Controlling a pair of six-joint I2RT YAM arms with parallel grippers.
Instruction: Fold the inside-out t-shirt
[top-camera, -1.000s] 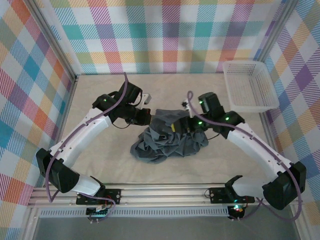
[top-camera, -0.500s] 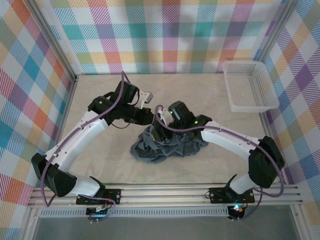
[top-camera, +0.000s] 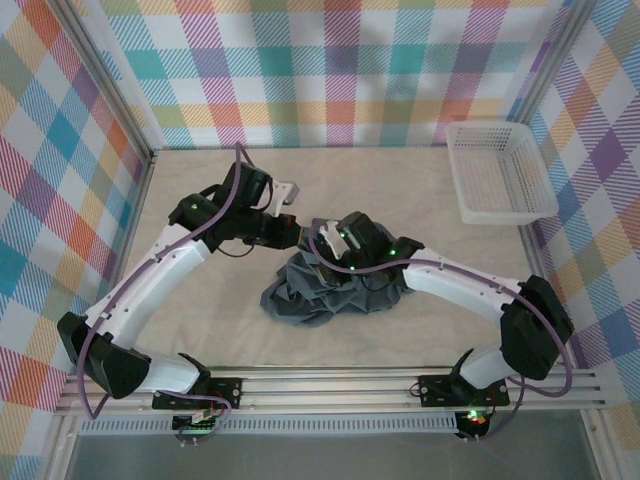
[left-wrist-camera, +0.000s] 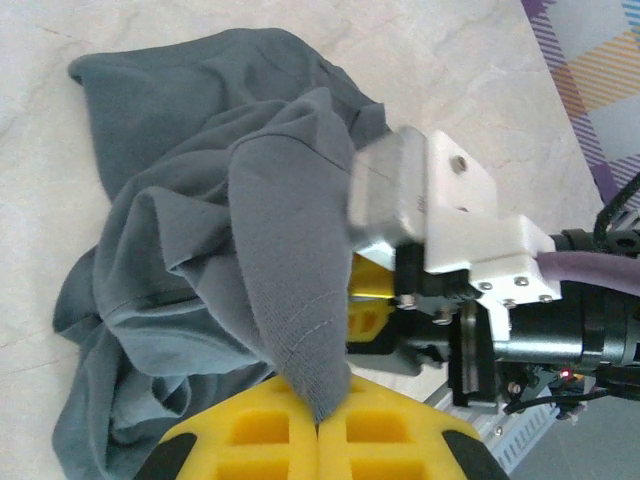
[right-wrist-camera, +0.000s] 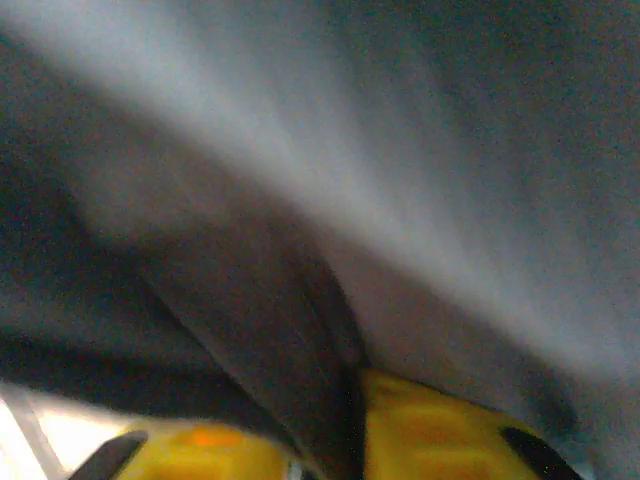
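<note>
- While the inside-out t-shirt (top-camera: 335, 290) lies bunched in a dark grey heap at the middle of the table (top-camera: 420, 190), we see both arms reaching in over its far edge.
- We find the left gripper (top-camera: 297, 233) at the heap's upper left. In its wrist view the yellow fingers (left-wrist-camera: 260, 430) are pressed together on a raised fold of the cloth.
- We see the right gripper (top-camera: 322, 266) just beside it, nose down in the fabric. Its wrist view, though blurred, shows a dark fold between the two yellow pads (right-wrist-camera: 440, 420) as they close.
- We note the white basket (top-camera: 500, 213) in the far right corner, well apart from the shirt.
</note>
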